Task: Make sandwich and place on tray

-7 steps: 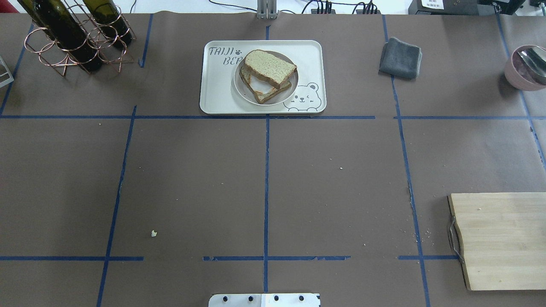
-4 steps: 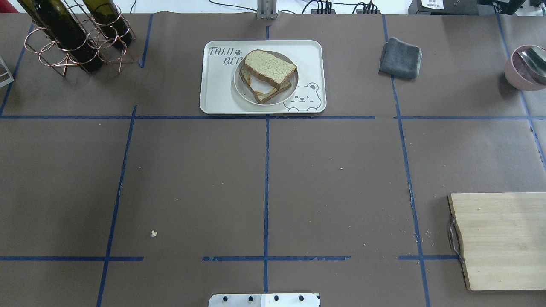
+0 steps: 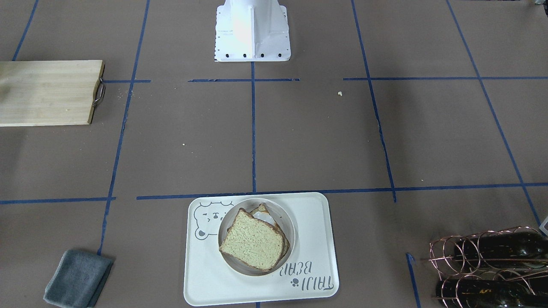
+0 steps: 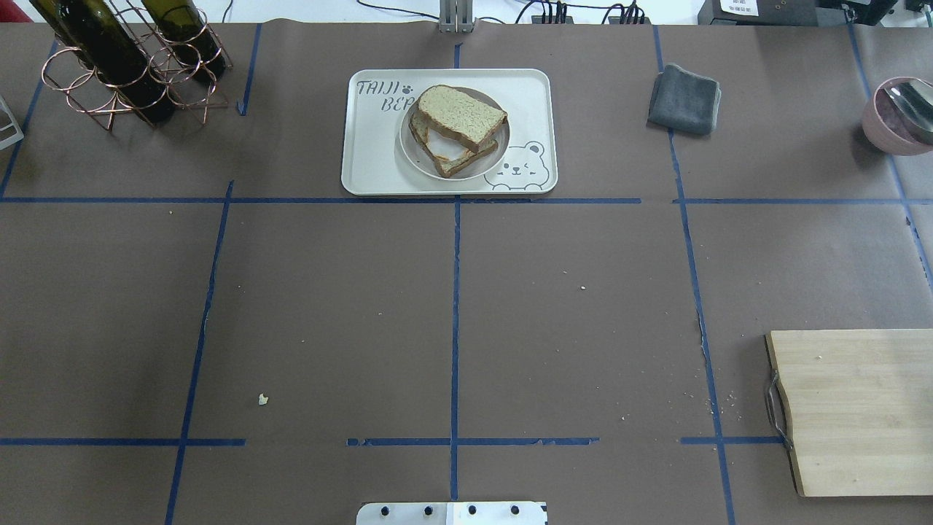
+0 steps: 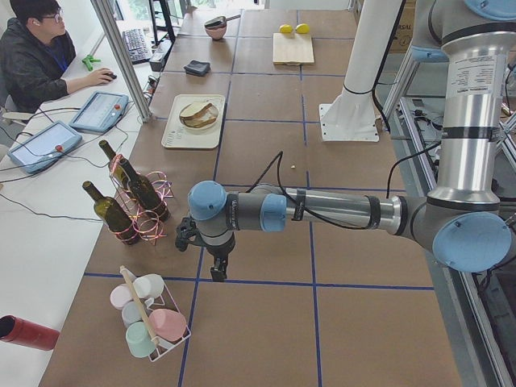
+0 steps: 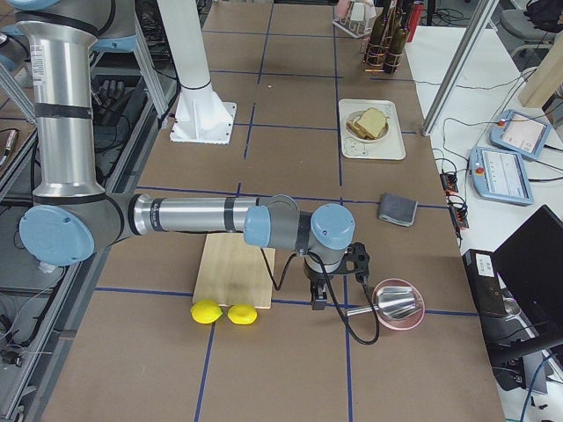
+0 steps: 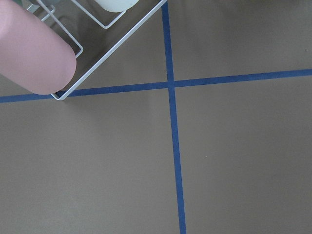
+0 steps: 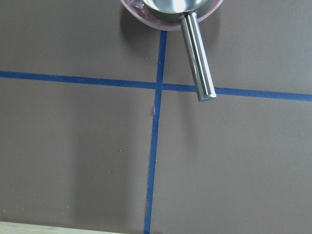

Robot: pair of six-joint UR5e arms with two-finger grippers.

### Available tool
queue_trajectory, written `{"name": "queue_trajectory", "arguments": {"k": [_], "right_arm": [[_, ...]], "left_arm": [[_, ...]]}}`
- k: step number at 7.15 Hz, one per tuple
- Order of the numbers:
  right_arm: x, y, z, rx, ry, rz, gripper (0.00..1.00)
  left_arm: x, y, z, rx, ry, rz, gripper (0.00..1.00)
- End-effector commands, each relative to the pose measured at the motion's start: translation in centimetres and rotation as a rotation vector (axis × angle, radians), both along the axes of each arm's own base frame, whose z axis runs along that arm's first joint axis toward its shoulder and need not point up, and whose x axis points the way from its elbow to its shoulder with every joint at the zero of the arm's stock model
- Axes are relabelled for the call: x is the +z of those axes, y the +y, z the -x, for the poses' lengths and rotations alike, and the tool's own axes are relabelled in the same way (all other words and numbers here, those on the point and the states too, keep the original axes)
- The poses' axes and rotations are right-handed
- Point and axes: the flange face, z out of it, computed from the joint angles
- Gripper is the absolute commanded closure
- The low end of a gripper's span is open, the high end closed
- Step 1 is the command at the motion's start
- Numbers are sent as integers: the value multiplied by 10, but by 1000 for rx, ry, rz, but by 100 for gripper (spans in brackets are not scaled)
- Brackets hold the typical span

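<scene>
Nothing has moved: the sandwich sits on a plate on the tray, upper centre of the overhead view, so the task looks finished. For the left claw and right claw, I cannot tell whether they are apart or together.

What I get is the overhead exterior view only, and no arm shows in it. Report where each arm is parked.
Observer: The left hand hangs over bare table beside the white wire rack of pastel cups, at the table's left end.
Operator: Now the right one.
Observer: The right hand hangs between the pale wooden board and the pink round bowl.
Operator: Name anything else outside my frame.
Observer: Two yellow lemons lie on the table at that board's outer end.
</scene>
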Motion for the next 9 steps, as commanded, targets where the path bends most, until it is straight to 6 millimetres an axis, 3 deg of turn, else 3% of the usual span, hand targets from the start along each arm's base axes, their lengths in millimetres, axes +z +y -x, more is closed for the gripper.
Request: {"name": "queue_trajectory", "arguments": {"k": [1,3,9], "right_arm": [[20,8,0,33,2,2,0],[44,18,0,34,4,-26,0],[40,17,1,37,2,-30,0]], "left_arm": [[4,4,0,1,2,7,0],[10,10,0,0,4,4,0],[8,10,0,-2,3,-1,0]]}}
